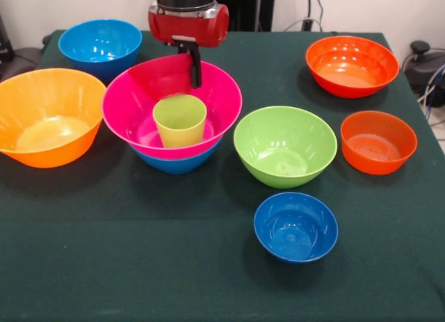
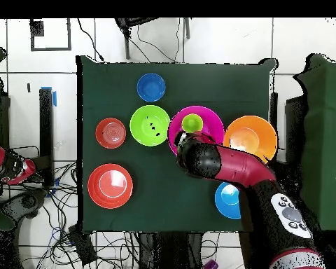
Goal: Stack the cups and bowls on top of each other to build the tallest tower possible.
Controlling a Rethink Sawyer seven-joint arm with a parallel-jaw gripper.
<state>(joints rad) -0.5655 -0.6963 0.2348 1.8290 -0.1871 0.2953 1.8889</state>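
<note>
Nine plastic pieces sit on the dark green surface (image 1: 208, 280) in the front view. Tower so far: pink bowl (image 1: 215, 92) nested in a medium blue bowl (image 1: 177, 162), only the blue one's lower wall showing under the pink rim. Lime cup (image 1: 180, 120) stands upright, mouth up, inside the pink bowl, roughly at its middle. Left of the stack a large orange bowl (image 1: 49, 117), rim just beside the pink rim. Far left another blue bowl (image 1: 101, 45), loose. Right of the stack a green bowl (image 1: 285, 146), near but apart. Small blue bowl (image 1: 296, 227) nearest the camera, right of centre. Far right a large red-orange bowl (image 1: 352, 65), and nearer than it a smaller red-orange bowl (image 1: 378, 142) at the right edge. All bowls mouth up.

My end effector (image 1: 195, 71) hangs at the far rim of the pink bowl, dark finger dropping just inside that rim, behind the cup and not touching it. The pink bowl is held by its far rim. My red wrist housing (image 1: 188, 23) is above the far side of the pink bowl.

Overhead view: my arm (image 2: 234, 167) covers part of the pink bowl (image 2: 209, 120), cup (image 2: 192, 123) visible inside, green bowl (image 2: 150, 125) beside it.
</note>
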